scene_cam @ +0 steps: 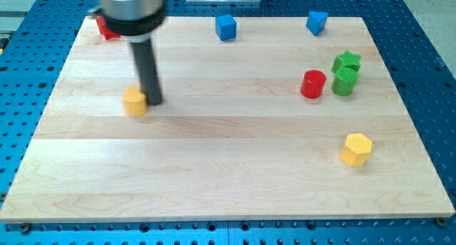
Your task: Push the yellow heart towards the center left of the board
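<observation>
The yellow heart (135, 101) lies on the wooden board (228, 167) at the view's left, about mid-height. My tip (154, 102) stands right against the heart's right side, touching or nearly touching it. The dark rod rises from there to the arm's grey mount at the view's top left.
A red block (106, 28) sits at the top left, partly hidden behind the arm. A blue cube and a blue triangular block lie along the top edge. A red cylinder (313, 84), a green cylinder (344, 82) and a green star (347, 61) cluster at the right. A yellow hexagon (356, 149) lies lower right.
</observation>
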Robot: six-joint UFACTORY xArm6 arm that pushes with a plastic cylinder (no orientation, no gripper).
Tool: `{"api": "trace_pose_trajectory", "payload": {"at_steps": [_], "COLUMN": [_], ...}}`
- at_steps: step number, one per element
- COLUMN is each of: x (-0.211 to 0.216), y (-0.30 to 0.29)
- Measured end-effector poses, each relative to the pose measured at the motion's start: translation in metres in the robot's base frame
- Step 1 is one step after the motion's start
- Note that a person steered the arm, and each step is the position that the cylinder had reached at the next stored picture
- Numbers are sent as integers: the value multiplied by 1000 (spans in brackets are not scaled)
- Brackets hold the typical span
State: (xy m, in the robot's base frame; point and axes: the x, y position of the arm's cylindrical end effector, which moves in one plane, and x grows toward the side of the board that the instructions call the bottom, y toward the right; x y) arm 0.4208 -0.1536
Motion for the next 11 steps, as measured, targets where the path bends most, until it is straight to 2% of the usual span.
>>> {"api": "trace_pose_trajectory", "payload": {"at_steps": [1, 2, 3, 4, 5, 6, 7, 10, 11], "x": [1, 9, 10, 43, 61, 42, 40, 55, 13], "y": [-17, 64, 22, 33, 19, -14, -83, 8, 8]}}
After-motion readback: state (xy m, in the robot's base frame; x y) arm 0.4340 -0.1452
